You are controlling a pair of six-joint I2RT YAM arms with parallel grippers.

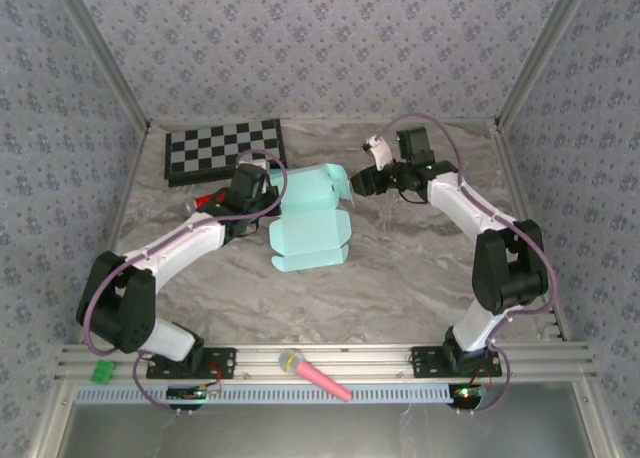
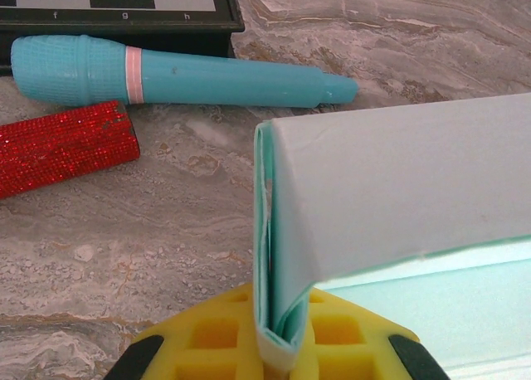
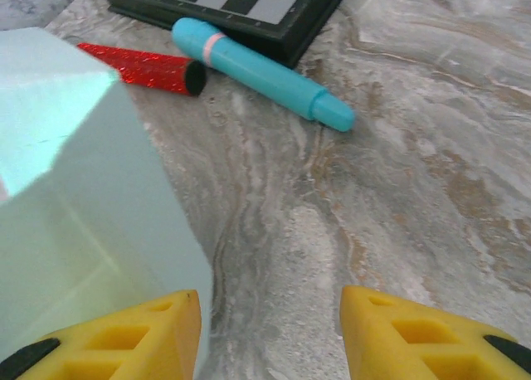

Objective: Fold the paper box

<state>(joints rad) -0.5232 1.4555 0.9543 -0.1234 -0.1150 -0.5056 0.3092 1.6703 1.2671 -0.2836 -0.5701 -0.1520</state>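
Marble table (image 1: 400, 278) | left jaws pinching paper box (image 1: 312, 240) edge | right jaws spread

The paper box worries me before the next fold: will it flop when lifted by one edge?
Probably floppy: the paper box is thin sheet, doubled over inside the left gripper. Likely light, so a push could slide it across the smooth table.

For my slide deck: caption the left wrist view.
Left hand pinches a folded flap of the pale aqua cardboard box; a teal toy microphone, red glittery cylinder and black-framed checkerboard lie beyond.
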